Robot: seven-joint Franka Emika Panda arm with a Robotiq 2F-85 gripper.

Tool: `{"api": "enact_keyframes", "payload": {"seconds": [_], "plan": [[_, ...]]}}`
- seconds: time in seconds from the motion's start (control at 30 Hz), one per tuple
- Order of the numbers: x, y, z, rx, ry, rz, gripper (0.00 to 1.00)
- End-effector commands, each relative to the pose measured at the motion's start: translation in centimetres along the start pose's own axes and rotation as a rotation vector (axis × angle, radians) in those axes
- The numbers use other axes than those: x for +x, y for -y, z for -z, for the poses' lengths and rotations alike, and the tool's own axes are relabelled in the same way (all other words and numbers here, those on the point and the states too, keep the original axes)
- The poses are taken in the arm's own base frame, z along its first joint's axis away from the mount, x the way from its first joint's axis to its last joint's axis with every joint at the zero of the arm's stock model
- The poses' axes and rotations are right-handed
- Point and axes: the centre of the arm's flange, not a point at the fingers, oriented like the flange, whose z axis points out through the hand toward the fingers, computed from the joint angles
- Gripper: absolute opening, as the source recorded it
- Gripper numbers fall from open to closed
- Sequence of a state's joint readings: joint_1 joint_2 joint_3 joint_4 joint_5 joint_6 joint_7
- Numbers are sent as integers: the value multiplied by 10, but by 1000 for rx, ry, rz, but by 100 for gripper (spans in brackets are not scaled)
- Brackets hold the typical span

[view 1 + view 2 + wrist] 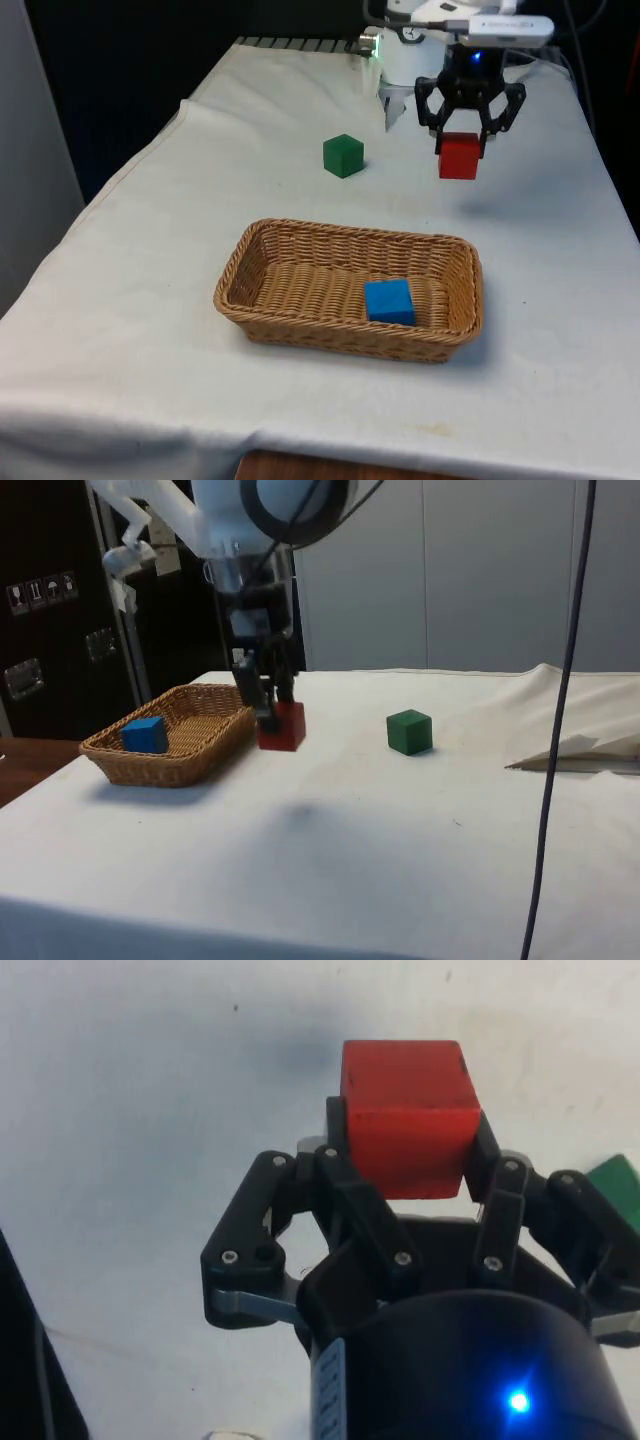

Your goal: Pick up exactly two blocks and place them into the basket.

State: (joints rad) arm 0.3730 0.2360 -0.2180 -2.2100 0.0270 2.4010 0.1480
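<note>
Currently the hand (461, 150) grips the red block (459, 157) at upper right. Its target, the wicker basket (300, 290), holding 1 blue block (389, 301), lies lower left of it.

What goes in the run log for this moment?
gripper: shut on red block, lifted | blue block: in basket | green block: on table

A white cloth (150, 300) covers the table, rumpled into a fold (570, 745) along one edge.

Front and side views both frame the basket (452, 262); wrist view looks straight down.
</note>
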Motion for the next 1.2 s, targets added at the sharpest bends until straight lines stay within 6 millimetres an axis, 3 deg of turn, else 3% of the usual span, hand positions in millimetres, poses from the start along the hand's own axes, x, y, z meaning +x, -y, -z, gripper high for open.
{"api": "enact_keyframes", "payload": {"seconds": [0.0,0.03,0.2,0.33,0.5,1.13,1.17], "plan": [[3,-1,2,12,5,2,4],[0,0,0,0,0,0,4],[23,-15,19,25,-5,3,4],[29,-20,25,18,-15,2,4],[51,-36,33,29,-18,5,4],[112,-74,25,-1,-44,10,4],[109,-71,25,-8,-51,9,4]]}}
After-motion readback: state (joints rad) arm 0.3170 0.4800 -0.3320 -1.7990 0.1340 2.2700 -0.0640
